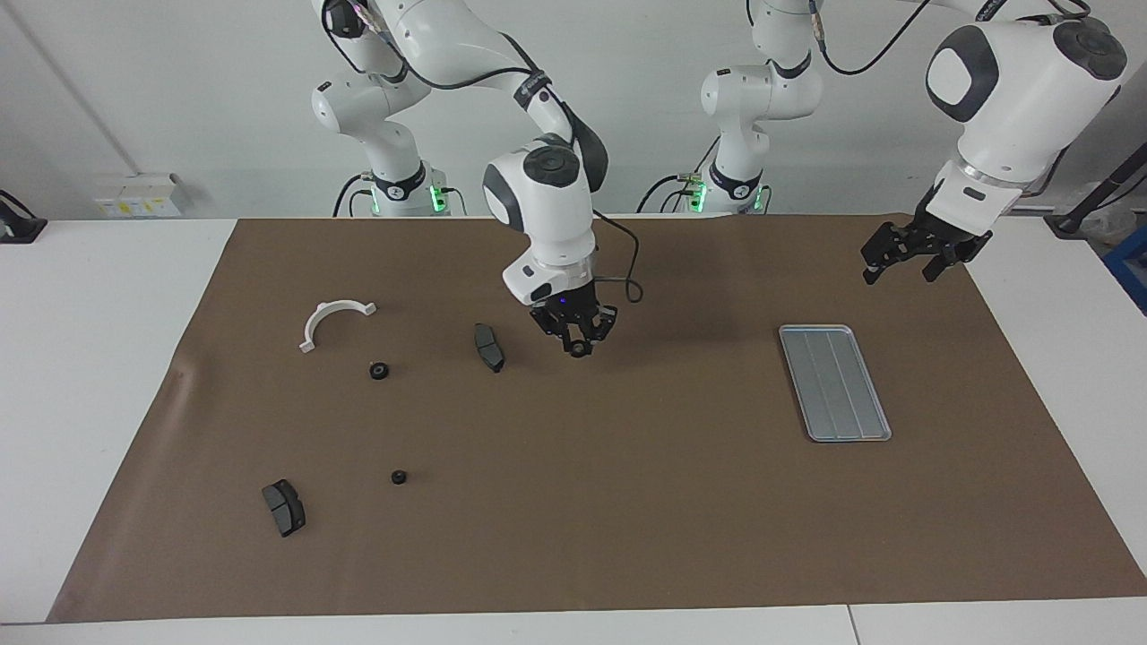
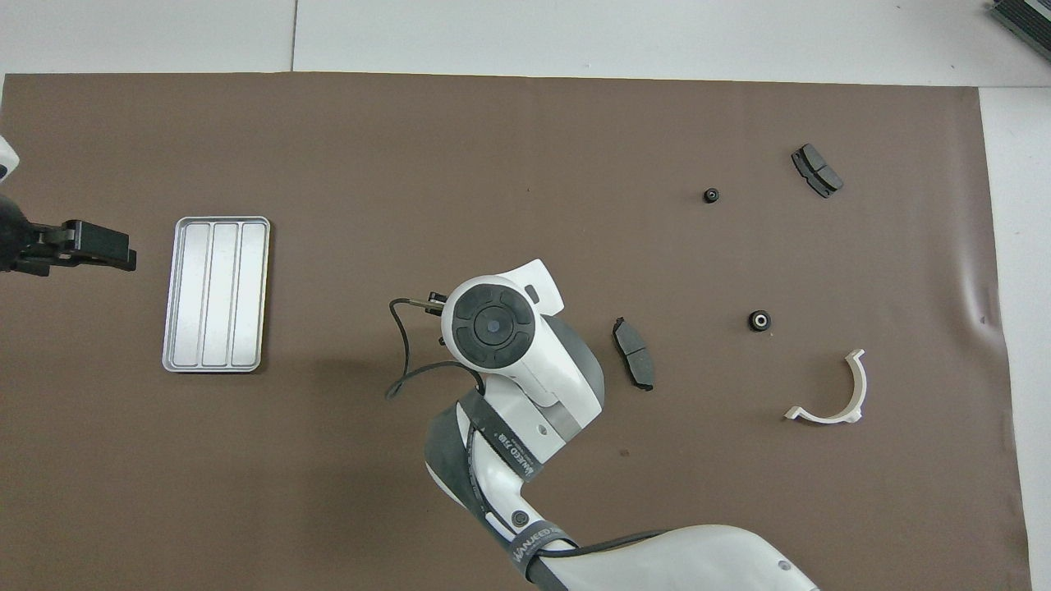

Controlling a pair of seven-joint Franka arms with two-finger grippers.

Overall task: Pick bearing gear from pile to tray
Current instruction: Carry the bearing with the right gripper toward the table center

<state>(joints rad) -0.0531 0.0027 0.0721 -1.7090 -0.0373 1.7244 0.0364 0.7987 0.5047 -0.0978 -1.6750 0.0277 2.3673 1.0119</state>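
My right gripper (image 1: 581, 346) hangs over the bare brown mat, shut on a small black bearing gear (image 1: 581, 348). In the overhead view its wrist (image 2: 488, 324) hides the fingers and the gear. The pile lies toward the right arm's end: two loose gears (image 1: 380, 370) (image 1: 399, 477), two dark brake-pad pieces (image 1: 488, 348) (image 1: 284, 507) and a white half-ring bracket (image 1: 333, 321). The silver tray (image 1: 835, 382) lies empty toward the left arm's end. My left gripper (image 1: 899, 267) waits open above the mat, beside the tray's corner nearest the robots.
The brown mat (image 1: 627, 502) covers most of the white table. A black cable (image 2: 402, 361) loops out from the right wrist. In the overhead view the tray (image 2: 216, 293) lies close to the left gripper (image 2: 115, 250).
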